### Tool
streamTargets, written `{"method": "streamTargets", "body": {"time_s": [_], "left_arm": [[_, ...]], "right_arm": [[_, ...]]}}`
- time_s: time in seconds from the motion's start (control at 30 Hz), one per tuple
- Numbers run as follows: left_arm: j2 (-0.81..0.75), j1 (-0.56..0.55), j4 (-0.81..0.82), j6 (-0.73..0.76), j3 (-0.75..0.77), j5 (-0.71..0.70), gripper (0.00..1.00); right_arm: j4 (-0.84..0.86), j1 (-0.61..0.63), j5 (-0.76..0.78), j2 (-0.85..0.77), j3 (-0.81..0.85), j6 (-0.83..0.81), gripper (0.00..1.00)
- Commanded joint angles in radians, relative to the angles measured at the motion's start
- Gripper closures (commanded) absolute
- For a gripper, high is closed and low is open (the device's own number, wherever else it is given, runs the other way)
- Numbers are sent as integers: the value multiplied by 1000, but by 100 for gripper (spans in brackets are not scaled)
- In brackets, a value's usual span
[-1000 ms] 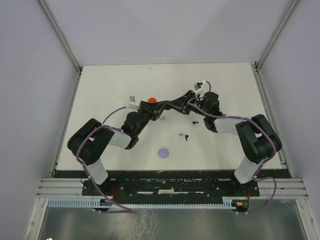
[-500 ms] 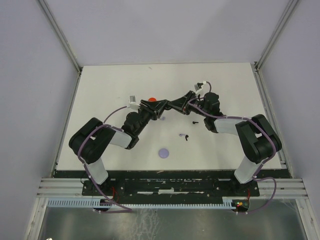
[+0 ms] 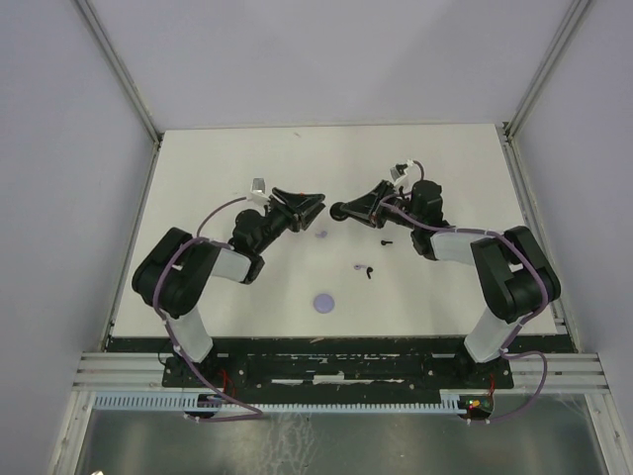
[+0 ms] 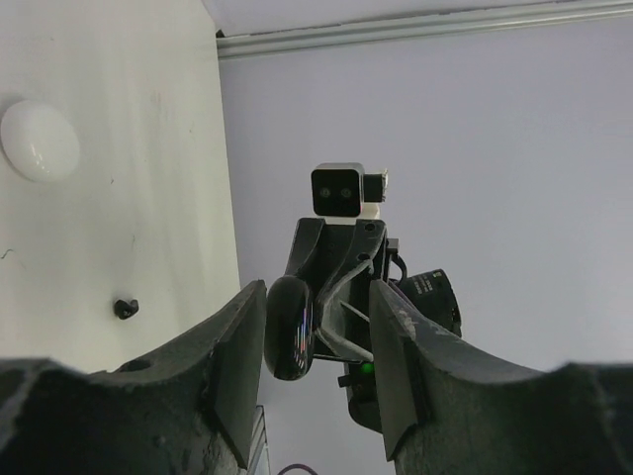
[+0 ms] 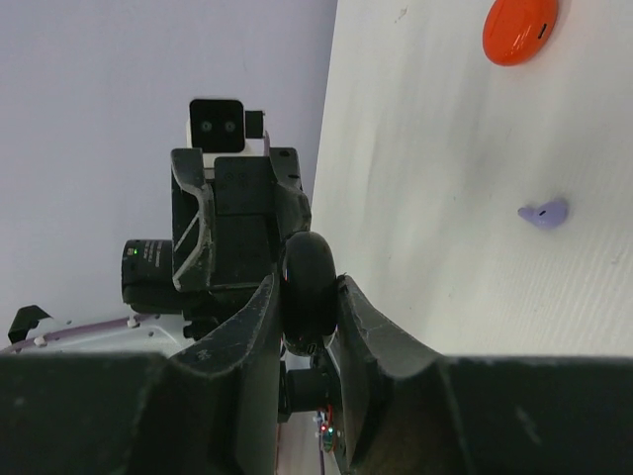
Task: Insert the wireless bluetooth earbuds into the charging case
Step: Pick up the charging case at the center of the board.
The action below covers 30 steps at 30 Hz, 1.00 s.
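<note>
My right gripper point(image 3: 341, 211) is shut on a black round charging case point(image 5: 311, 287), held on edge above the table. My left gripper point(image 3: 303, 206) is open and empty, facing it a short way to the left. In the left wrist view the black case point(image 4: 290, 328) shows beyond my left gripper's point(image 4: 316, 297) spread jaws. A lavender earbud point(image 3: 320, 235) lies on the table below both grippers and also shows in the right wrist view point(image 5: 544, 213). Two black earbuds point(image 3: 386, 240) point(image 3: 368, 273) and another lavender earbud point(image 3: 359, 265) lie nearer the front.
A red case point(image 5: 519, 28) lies on the table beyond the lavender earbud. A white case point(image 4: 40, 139) and a black earbud point(image 4: 125, 308) show in the left wrist view. A lavender disc point(image 3: 323, 302) lies near the table's front.
The two grippers were together at the black case. Now the left gripper has opened and drawn back to the left. The right gripper keeps the case.
</note>
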Motion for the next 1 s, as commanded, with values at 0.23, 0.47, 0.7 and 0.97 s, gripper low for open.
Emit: {"method": "streamTargets", "body": {"time_s": [0.23,0.47,0.7,0.97], "left_arm": [[86,5,69,8,118,276,49],[59,3,22,45,112,291,53],[57,2,26,46,107,290,59],[53,3,49,37,92,273,60]], "right_arm": [[-14,-19,-115,-32,66,-49,87],[-13,-19,-116,-26,72,-46,87],[-8,-19,-119,-22,74,-43,88],[-2,-19,-121,-20,74,-41,87]]}}
